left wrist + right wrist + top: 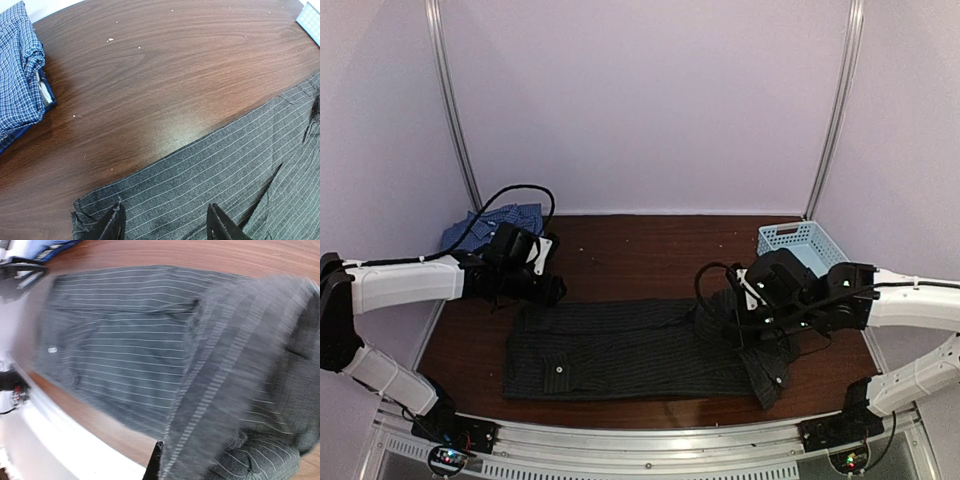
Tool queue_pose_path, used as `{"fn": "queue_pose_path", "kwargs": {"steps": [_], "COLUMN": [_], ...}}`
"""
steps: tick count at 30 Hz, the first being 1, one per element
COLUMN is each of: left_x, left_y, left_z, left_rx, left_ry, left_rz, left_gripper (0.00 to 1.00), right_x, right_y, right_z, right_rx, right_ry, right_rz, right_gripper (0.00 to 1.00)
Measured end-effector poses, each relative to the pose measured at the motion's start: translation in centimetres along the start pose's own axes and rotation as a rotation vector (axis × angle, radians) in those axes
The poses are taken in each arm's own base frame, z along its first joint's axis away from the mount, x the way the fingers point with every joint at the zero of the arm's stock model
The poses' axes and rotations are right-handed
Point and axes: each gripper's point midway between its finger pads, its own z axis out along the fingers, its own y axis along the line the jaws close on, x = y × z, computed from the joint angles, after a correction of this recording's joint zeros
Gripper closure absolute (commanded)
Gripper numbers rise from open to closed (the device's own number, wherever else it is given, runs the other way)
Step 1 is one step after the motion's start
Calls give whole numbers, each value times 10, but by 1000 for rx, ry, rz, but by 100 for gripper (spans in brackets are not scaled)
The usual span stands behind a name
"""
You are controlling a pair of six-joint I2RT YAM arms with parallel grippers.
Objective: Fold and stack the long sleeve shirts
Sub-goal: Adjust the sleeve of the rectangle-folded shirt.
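The black pinstriped long sleeve shirt (620, 350) lies spread across the near middle of the table. Its right end is bunched and lifted at my right gripper (720, 315). In the right wrist view a blurred fold of that shirt (235, 370) rises right over my right gripper (190, 462), which is shut on it; only one dark fingertip (155, 465) shows. My left gripper (167, 225) hangs open just over the shirt's far left edge (200, 175), with nothing between its fingers. The blue checked shirt (485, 225) sits folded at the far left (17, 75).
A light blue plastic basket (800, 245) stands at the back right, its corner showing in the left wrist view (312, 17). Bare brown tabletop (165, 75) stretches between the two shirts. White walls close in the sides and back.
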Motion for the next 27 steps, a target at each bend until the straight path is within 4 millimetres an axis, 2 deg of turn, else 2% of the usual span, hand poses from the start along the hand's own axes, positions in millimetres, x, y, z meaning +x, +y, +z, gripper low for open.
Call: {"fn": "queue_pose_path", "kwargs": {"steps": [4,6,11,16,21,27], "left_x": [0,0,0,0,0,5], "left_y": [0,0,0,0,0,-14], "left_z": [0,0,0,0,0,-2], "left_rx": [0,0,-1,-2,0,89], "left_ry": [0,0,0,0,0,-8], "left_rz": [0,0,0,0,0,-1], "left_gripper": [44,44,44,44,44,43], "right_x": [-7,-7,-4,-3,1,-12], "right_y": [32,41,45,49,43,48], "right_z": [-5,-5,-5,-19,-28,-34], "right_rx": [-187,-261,-374,-515,-607,-657], "right_ry": [5,7,8,-42,-78,-122], "right_rz": [37,66,172,307,428,493], "right_gripper": [100,100,100,100,100,100]}}
